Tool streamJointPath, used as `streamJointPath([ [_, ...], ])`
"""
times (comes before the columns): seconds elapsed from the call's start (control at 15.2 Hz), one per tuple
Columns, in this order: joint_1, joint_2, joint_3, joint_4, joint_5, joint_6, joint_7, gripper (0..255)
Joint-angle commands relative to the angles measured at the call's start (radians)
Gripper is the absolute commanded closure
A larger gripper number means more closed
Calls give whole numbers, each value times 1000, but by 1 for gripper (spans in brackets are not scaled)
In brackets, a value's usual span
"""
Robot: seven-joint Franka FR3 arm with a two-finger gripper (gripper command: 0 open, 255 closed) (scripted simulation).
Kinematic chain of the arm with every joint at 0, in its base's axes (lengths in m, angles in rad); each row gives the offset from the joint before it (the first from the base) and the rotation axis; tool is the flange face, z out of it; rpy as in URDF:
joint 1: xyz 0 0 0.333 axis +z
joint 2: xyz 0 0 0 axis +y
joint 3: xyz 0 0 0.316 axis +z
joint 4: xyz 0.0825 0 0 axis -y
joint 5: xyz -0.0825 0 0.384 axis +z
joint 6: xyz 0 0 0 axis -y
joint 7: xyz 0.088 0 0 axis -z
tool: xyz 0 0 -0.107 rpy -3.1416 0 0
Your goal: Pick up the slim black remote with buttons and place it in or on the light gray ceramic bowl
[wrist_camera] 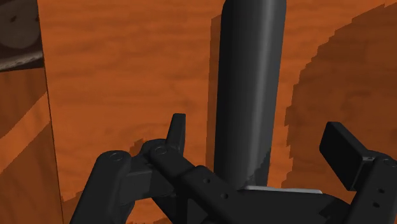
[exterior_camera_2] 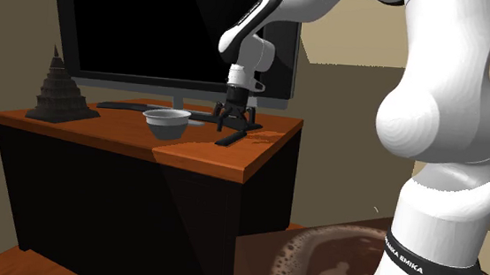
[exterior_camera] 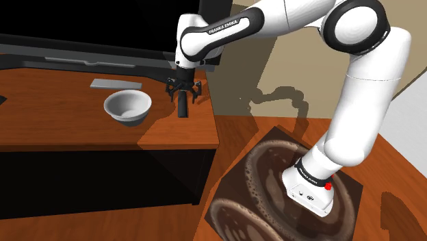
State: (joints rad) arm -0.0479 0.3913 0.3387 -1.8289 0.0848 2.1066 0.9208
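My pincer [wrist_camera: 257, 137] is open. The fingers [wrist_camera: 177, 130] stand apart on either side of the slim black remote [wrist_camera: 251, 76], and neither pad touches it, so nothing is gripped yet. The remote lies flat on the wooden cabinet top [exterior_camera: 61, 123], close to the end edge that faces my stand, with the pincer [exterior_camera: 183, 87] directly above it, pointing straight down.

Key relation: the remote's long axis runs straight out from between the fingers, across the line they close along. That means they'd clamp its narrow width, which looks like the right alignment. It sits a bit nearer one finger than the other, so I expect a small nudge as they close.

The light grey bowl [exterior_camera: 127, 106] is upright and empty, further along the top toward its middle, away from that end edge. It's near the remote but apart from it. In the second exterior view the bowl [exterior_camera_2: 166, 122] sits just to the left of the remote [exterior_camera_2: 231, 139], in front of the black monitor [exterior_camera_2: 153, 28]. A dark tiered ornament [exterior_camera_2: 60, 91] stands at the far end of the top.

Step, as I judge it: descent is about done, and next come close, lift and carry sideways to the bowl. Risk: a slim, smooth body may twist or slip.
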Motion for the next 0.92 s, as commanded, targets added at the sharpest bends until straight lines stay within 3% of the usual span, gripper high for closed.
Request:
streamJointPath([
  [0.0, 0, 32, -3, 5, -7, 12, -15, 0],
  [0.4, -2, 32, -1, 5, -8, 12, -15, 0],
  [0.46, -2, 32, -1, 6, -8, 11, -15, 255],
  [0.86, 0, 35, -2, 8, -9, 13, -13, 255],
])
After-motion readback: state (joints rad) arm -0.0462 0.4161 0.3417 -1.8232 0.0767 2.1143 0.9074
